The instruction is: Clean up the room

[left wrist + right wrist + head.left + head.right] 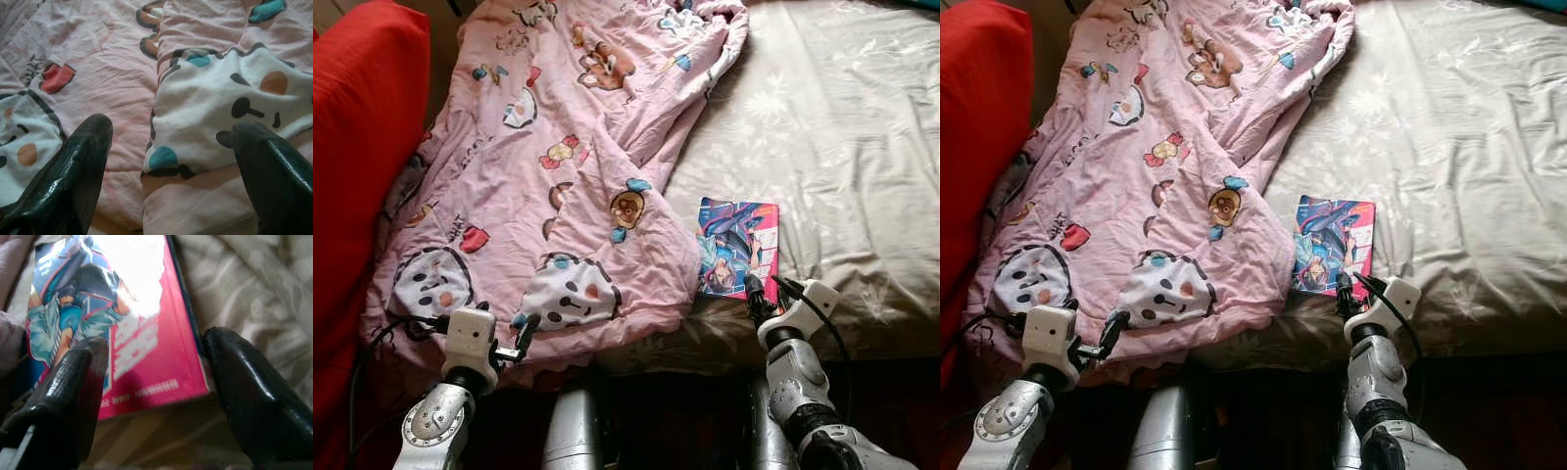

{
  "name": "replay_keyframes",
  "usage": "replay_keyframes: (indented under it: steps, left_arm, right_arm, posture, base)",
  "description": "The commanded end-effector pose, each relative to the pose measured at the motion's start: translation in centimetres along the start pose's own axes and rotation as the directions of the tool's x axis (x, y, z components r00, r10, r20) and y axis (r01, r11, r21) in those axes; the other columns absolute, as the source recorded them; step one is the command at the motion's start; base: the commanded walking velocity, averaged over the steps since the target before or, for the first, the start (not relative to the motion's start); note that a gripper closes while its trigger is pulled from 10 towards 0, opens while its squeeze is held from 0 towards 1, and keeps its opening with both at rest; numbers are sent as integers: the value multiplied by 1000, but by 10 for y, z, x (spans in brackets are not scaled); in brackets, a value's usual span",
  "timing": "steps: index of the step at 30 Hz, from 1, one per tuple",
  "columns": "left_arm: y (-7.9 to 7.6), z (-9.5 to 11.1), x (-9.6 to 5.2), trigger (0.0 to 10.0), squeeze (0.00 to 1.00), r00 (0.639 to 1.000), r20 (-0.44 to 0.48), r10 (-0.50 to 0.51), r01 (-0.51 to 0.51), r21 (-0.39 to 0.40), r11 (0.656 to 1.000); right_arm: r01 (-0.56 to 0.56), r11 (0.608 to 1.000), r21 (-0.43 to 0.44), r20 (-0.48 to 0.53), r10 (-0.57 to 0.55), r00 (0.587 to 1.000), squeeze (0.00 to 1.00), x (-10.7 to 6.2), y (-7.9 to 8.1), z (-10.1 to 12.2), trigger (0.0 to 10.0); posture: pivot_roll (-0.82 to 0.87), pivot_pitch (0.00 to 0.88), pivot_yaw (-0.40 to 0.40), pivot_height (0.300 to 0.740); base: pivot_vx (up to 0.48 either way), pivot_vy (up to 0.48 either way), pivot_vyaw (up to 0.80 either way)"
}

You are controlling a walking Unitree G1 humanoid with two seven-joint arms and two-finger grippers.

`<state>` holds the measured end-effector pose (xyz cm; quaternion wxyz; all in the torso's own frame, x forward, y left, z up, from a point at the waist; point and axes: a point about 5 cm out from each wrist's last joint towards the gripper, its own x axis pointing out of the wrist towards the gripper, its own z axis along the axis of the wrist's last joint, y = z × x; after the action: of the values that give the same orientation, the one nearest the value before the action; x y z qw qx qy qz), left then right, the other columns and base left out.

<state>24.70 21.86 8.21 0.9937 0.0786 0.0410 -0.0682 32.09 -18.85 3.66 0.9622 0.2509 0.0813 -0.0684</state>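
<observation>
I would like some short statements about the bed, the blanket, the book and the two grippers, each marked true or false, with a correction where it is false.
1. The book lies on the beige bedsheet, beside the pink blanket. True.
2. The right gripper is shut on the book. False: its fingers stand open at the book's near corner, one over the cover and one off its edge.
3. The left gripper is open over the pink blanket. True.
4. The book is hidden completely under the blanket. False: its cover lies in plain view next to the blanket's edge.
5. A red cushion lies on the robot's right side. False: it is on the robot's left.
</observation>
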Motion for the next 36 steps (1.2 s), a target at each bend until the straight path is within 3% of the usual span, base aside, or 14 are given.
replay_keyframes:
  steps: [1, 8, 17, 26, 35, 36]
  left_arm:
    - [6, -2, -6, 10000, 0, 1000, -28, 1, 0, 48, 999]
    - [6, -2, -7, 10000, 0, 999, -31, -4, 6, 62, 998]
    - [9, -1, -9, 10000, 0, 999, -35, 6, -3, 75, 997]
    - [10, -1, -10, 10000, 0, 999, -37, 10, -7, 81, 997]
    - [10, -1, -9, 10000, 0, 999, -37, 9, -6, 86, 996]
    - [9, -1, -8, 10000, 0, 999, -37, 9, -6, 86, 996]
  right_arm:
    - [25, 999, 41, -72, -22, 997, 0, -9, -3, -21, 10000]
    - [54, 994, 99, -85, -45, 995, 0, -13, -7, -27, 10000]
    - [56, 963, 263, -87, -34, 996, 0, -15, -6, -33, 10000]
    - [-17, 942, 335, -62, 40, 997, 0, -12, 3, -31, 10000]
    - [-75, 933, 351, -58, 102, 993, 0, -11, 12, -32, 10000]
    - [-78, 932, 353, -55, 104, 993, 0, -11, 12, -32, 3059]
  posture:
    - [193, 256, 206, 566]
    - [202, 263, 209, 566]
    - [206, 268, 211, 566]
    - [214, 269, 214, 566]
    - [212, 262, 214, 566]
    - [211, 260, 214, 566]
  base:
    - [0, 0, 0]
    - [0, 0, 0]
    - [0, 0, 0]
    - [0, 0, 0]
    - [0, 0, 0]
    - [0, 0, 0]
